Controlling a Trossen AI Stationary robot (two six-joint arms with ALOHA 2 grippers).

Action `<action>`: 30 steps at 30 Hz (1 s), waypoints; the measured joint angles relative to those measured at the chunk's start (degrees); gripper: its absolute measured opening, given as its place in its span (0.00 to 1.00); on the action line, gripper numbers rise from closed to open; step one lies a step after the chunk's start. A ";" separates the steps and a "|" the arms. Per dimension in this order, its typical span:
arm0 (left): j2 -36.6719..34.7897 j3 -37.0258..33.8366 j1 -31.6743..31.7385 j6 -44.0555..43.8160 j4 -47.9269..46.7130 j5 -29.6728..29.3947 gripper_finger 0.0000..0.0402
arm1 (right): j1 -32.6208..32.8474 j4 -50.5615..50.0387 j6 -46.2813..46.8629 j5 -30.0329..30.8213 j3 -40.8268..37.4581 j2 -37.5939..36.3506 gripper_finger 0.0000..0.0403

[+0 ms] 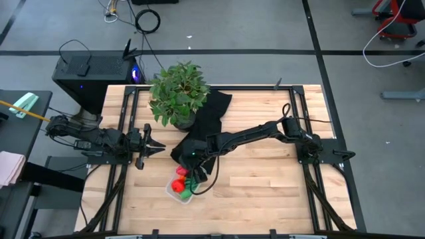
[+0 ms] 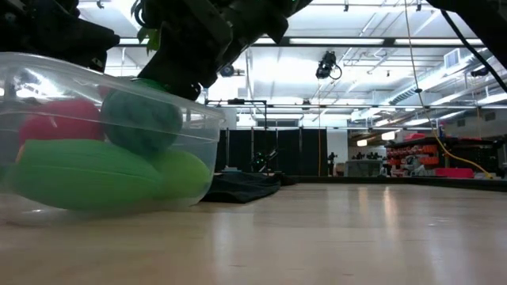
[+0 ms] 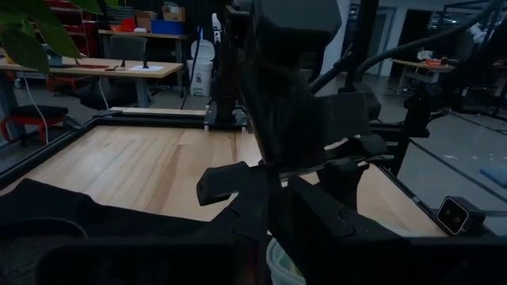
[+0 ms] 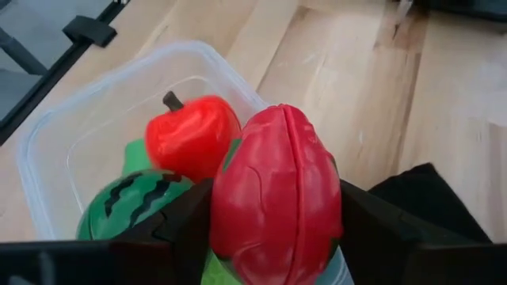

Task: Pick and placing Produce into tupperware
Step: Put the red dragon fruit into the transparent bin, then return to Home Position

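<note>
The clear tupperware [image 1: 171, 193] sits near the table's near edge, left of centre. Inside it [image 4: 95, 103] lie a red apple toy [image 4: 190, 134], a dark green striped one [image 4: 131, 202] and more green beneath. The low view shows the long green toy [image 2: 79, 174], the light green one [image 2: 182, 174], the dark green one [image 2: 142, 119] and a red one [image 2: 59, 119] through its wall. My right gripper [image 4: 277, 214] hangs over the tupperware, shut on a second red toy [image 4: 277, 182]. No carrot shows. My left gripper [image 1: 156, 147] waits at the left. My right gripper pinches the red toy between its two fingers [image 4: 186, 229], one on each of its long sides [image 4: 230, 206]. It comes slanting down from the table's right. The toy is down among the fruits at the tupperware.
A leafy potted plant [image 1: 178, 93] stands at the far side. A black cloth [image 1: 206, 119] lies beside it and reaches close to the tupperware [image 4: 432, 198]. Bare wood [image 1: 265, 179] spreads to the right of the tupperware.
</note>
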 joint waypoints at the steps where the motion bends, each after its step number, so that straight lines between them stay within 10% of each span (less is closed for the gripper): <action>1: 0.02 0.00 0.00 0.00 -0.02 0.00 0.14 | 0.00 0.11 0.03 0.00 0.00 -0.04 0.58; 30: 0.02 0.00 0.00 0.13 -0.72 0.01 0.16 | 0.42 -4.43 -1.00 0.84 -0.04 -3.40 0.68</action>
